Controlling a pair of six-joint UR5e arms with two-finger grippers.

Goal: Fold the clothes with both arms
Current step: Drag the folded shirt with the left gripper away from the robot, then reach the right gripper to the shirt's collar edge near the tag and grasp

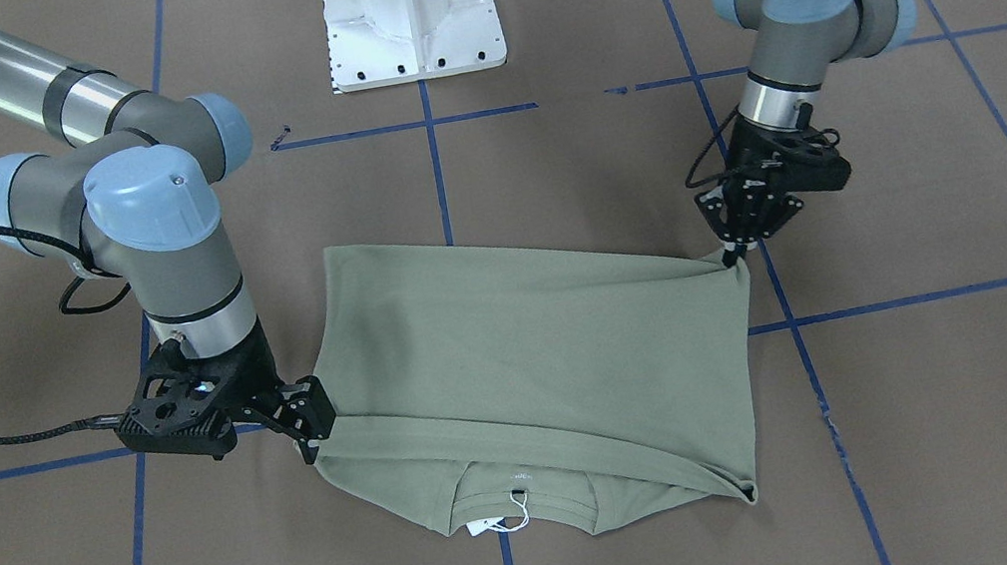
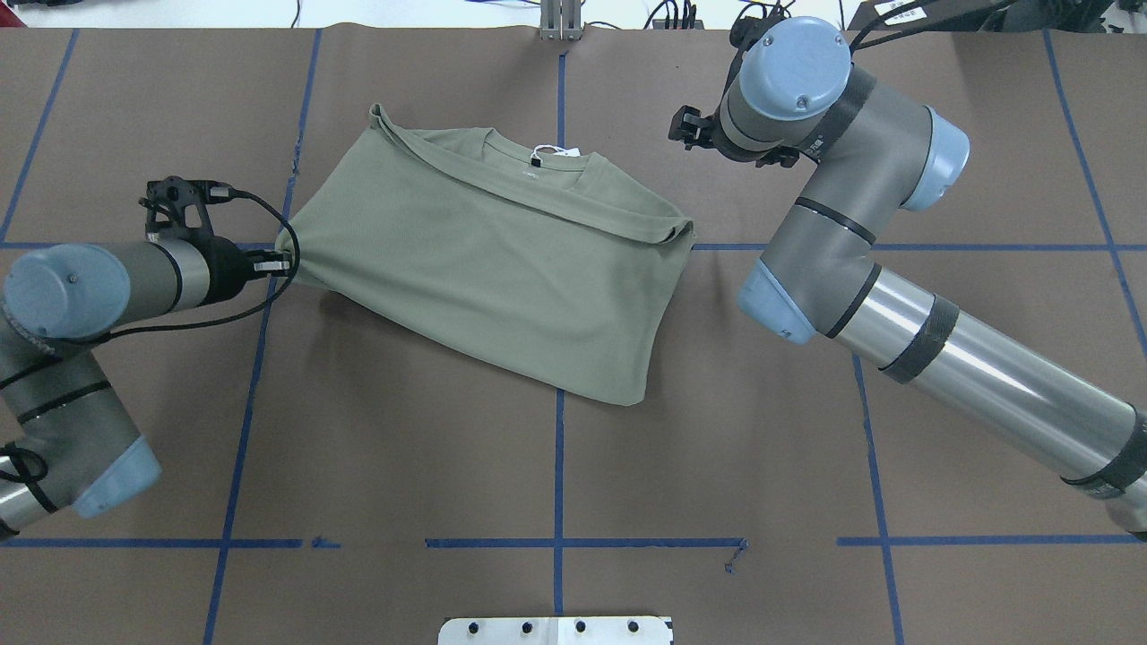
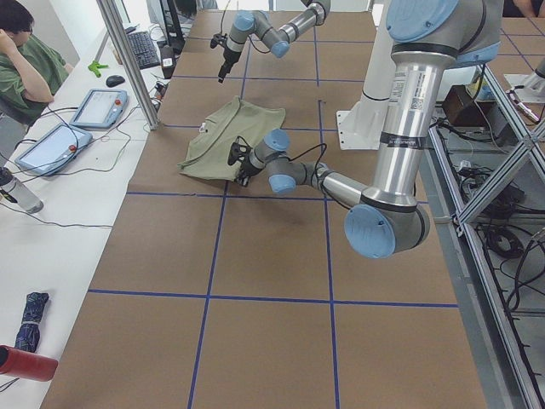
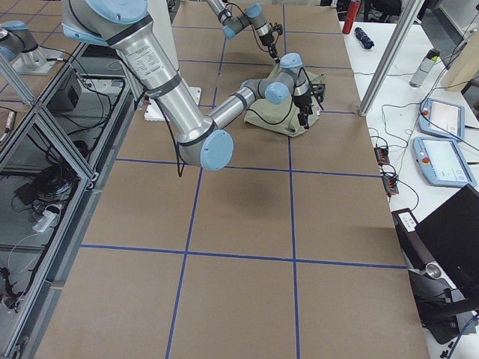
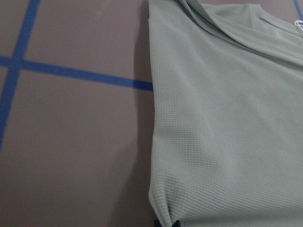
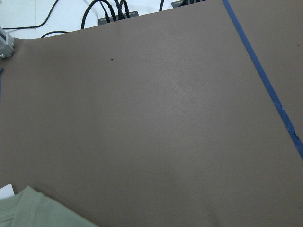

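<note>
The sage-green shirt (image 1: 526,360) lies folded on the brown table, its neck and white hang tag (image 1: 491,525) on the side away from the robot. It also shows in the overhead view (image 2: 484,260). My left gripper (image 1: 730,260) is shut on a corner of the shirt and pulls the cloth taut, as the overhead view (image 2: 285,262) and the left wrist view (image 5: 165,223) also show. My right gripper (image 1: 314,439) is over bare table beside the shirt, well above it. It looks open and empty. The right wrist view shows only a shirt edge (image 6: 28,210) lying on the table.
The white pedestal base (image 1: 412,24) stands at the robot's side of the table. Blue tape lines (image 2: 559,448) grid the brown surface. A side table with tablets (image 3: 98,106) and a seated operator (image 3: 25,68) is beyond the far edge.
</note>
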